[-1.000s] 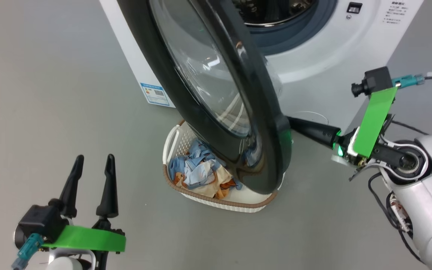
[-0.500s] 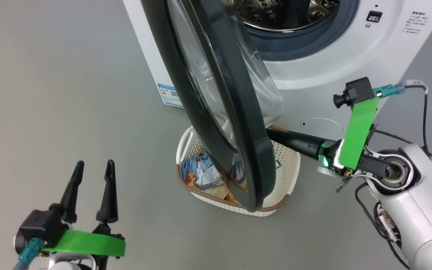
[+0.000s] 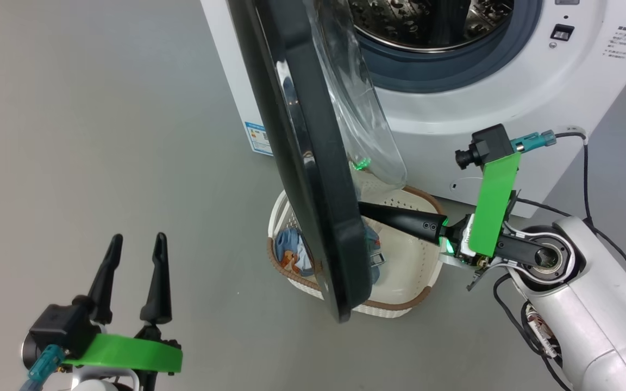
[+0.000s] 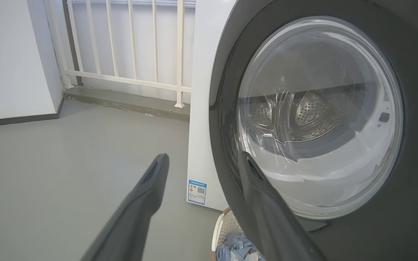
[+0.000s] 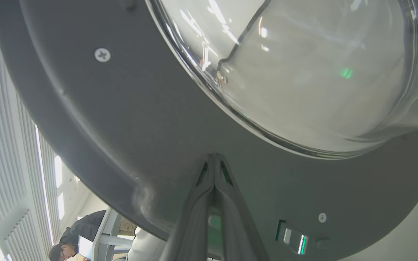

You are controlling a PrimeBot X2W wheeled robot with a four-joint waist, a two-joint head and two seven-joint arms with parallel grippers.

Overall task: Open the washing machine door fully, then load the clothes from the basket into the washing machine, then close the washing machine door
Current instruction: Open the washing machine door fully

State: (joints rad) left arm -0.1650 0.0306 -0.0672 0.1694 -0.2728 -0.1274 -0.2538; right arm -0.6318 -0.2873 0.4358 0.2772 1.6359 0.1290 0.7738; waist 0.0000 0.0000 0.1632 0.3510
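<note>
- Washing machine door (image 3: 313, 179) – part open, seen edge-on in head view, running from 12 o'clock down past centre. Its glass bowl bulges toward 3 o'clock, to the machine side.
- R gripper (image 5: 214, 159) – comes in from 4 o'clock in head view. Fingers pressed together w/ nothing between them, tips against the door's dark grey inner rim just below the glass. No grip on the door, only tip contact.
- L gripper (image 3: 138, 239) – at 7 o'clock in head view, well apart from the door. Fingers spread, empty, pointing to 12.
- Washing machine (image 3: 454, 119) – at 1 o'clock in head view. Steel drum (image 3: 427, 21) open to view, blue-grey gasket (image 3: 454, 65) around it, blue sticker (image 3: 258, 138) low on the front at the door's 9 o'clock.
- Basket (image 3: 416, 260) – on grey floor (image 3: 101, 108) before the machine, under the door's low edge, which hides part of it.
- Clothes (image 3: 291, 247) – blue fabric bunched in the basket's 9 o'clock end, a bit more just past the door at 3.
- Left wrist view – door's outer face and window at 3 o'clock, white railing (image 4: 129, 43) at 11.
- Right wrist view – a person (image 5: 82, 232) in a dark top at 7 o'clock, beyond the door's rim.
</note>
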